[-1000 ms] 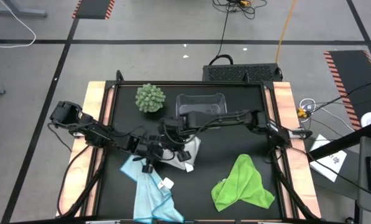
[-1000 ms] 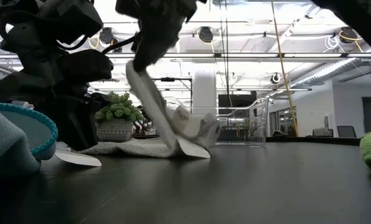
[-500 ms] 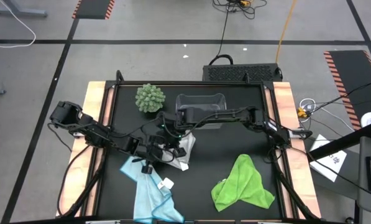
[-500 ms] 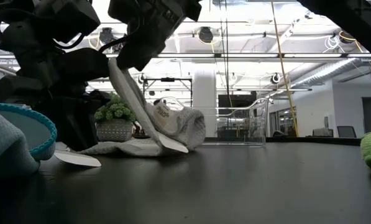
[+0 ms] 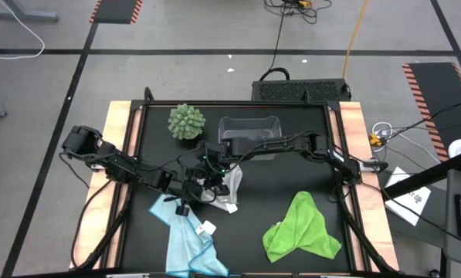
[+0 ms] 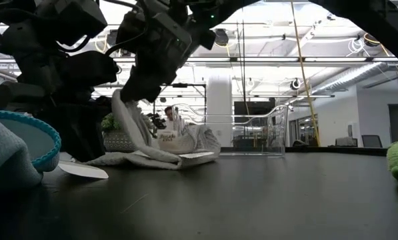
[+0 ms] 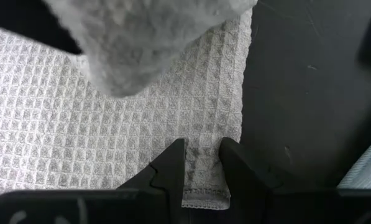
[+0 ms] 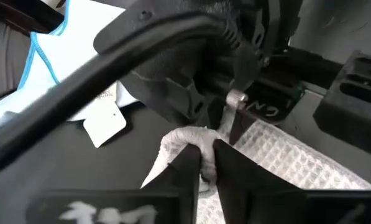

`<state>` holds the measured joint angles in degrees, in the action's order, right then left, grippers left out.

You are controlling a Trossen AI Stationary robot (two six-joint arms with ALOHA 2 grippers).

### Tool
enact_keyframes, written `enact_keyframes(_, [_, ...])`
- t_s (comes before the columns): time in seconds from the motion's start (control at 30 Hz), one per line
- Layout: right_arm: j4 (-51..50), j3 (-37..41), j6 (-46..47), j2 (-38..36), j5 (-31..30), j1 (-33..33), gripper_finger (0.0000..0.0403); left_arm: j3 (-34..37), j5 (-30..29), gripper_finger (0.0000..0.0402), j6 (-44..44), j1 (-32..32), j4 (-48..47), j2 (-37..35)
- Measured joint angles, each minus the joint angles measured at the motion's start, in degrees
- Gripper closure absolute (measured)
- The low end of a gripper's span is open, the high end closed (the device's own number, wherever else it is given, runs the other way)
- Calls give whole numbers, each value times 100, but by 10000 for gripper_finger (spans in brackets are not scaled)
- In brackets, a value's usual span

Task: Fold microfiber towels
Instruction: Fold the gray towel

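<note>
Three soft towels on the desk

The white towel (image 5: 227, 185) is bunched up mid-desk. The light blue towel (image 5: 185, 239) lies at the front-left. The lime green towel (image 5: 301, 228) lies crumpled front-right.

You're in industrial lab/open workspace: grey concrete floor (image 5: 176, 77), hazard-stripe tape (image 5: 116, 10), loose cables (image 5: 296, 6), exposed ceiling pipes (image 6: 265, 61), desks with monitors (image 6: 349, 141) behind.
</note>
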<state>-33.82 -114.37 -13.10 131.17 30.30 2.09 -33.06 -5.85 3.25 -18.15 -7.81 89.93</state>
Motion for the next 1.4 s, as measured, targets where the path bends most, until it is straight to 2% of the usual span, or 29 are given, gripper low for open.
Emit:
enact_keyframes(0.37, [269,2,408,0,-29,-27,239,0,-2,289,7,0,-2,0])
enact_keyframes(0.5, [169,2,437,-10,-59,-28,212,0,-52,289,4,-31,-3,0])
enact_keyframes(0.6, [-101,2,409,-104,-322,-44,207,1,-412,289,-31,-178,-75,-68])
enact_keyframes(0.67, [-429,7,305,-213,-546,-69,207,42,-912,289,-29,-351,-415,-249])
enact_keyframes(0.77, [-677,7,291,-386,-772,-106,210,-1,-1186,289,17,-548,-1002,-669])
enact_keyframes(0.83, [-834,4,295,-455,-786,-124,210,16,-1160,289,167,-617,-1385,-996])
enact_keyframes(1.0, [-1301,4,193,-501,-816,-194,210,-15,-1167,289,490,-664,-1559,-1638])
enact_keyframes(1.13, [-1417,98,125,-503,-1231,-268,211,-17,-979,289,576,-673,-1547,-1924])
enact_keyframes(1.4, [-1864,434,47,-520,-1224,-256,211,-28,-661,289,1204,-785,-1774,-2217])
